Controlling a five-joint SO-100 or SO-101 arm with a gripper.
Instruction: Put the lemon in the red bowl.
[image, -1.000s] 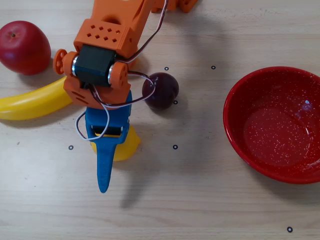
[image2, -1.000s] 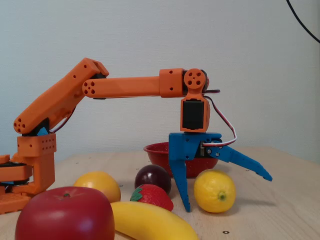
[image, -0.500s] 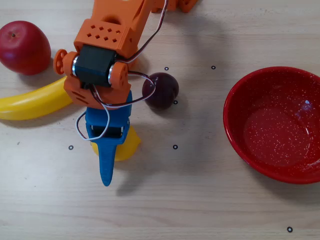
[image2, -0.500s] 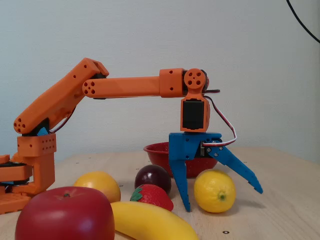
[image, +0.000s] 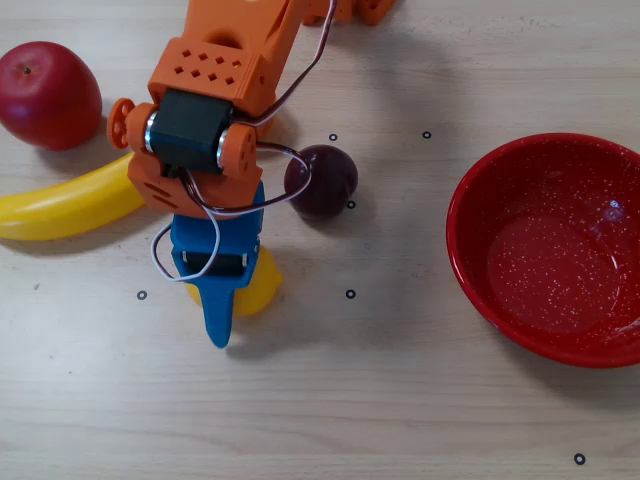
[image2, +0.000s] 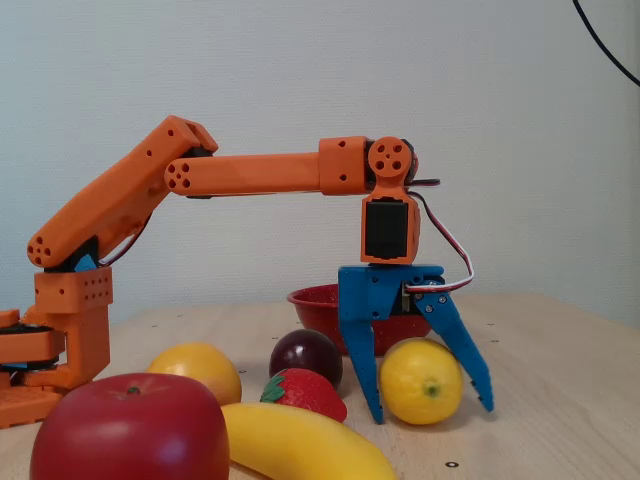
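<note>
The gripper (image2: 430, 408) brackets the lemon (image2: 420, 381), jaws on both sides; clamp firmly at mid-body before lifting off the worktop (image2: 560, 400).

We see blue plastic fingers (image: 219, 315) covering a bright yellow lemon (image: 258, 285), well apart from the speckled red bowl (image: 470, 260) on the wooden desk (image: 380, 400).

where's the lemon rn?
In the fixed view, the lemon sits on the table between the blue gripper fingers, right of the strawberry.
</note>
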